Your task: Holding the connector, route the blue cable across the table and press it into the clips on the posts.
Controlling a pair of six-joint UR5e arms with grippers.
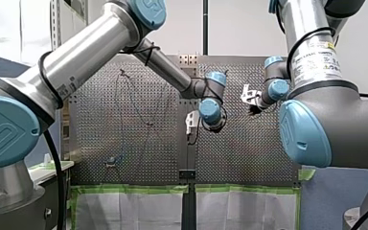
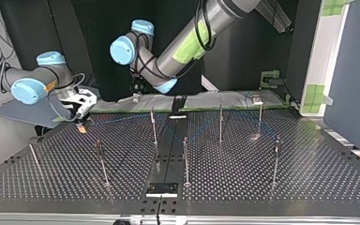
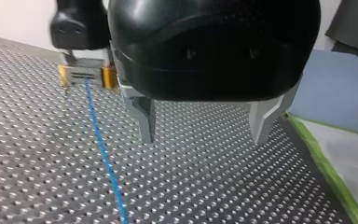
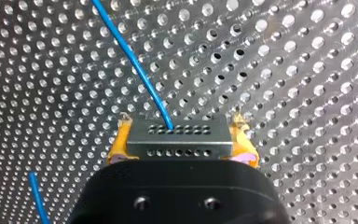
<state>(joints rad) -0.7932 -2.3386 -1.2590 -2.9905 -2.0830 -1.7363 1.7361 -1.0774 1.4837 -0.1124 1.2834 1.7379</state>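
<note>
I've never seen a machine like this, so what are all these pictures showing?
These are two robot arms at a metal table full of holes. One picture looks from behind the arms, one faces them from across the table, and two come from cameras on the wrists. Thin posts stand on the table. The right pincer is shut on a small grey connector with a blue cable coming out of it. The left pincer is open, holding nothing, just beside that cable.

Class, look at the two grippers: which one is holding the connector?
My right gripper, the one with yellow pads, is shut on the grey connector that the blue cable leaves; my left gripper has its metal fingers open and empty.
</note>
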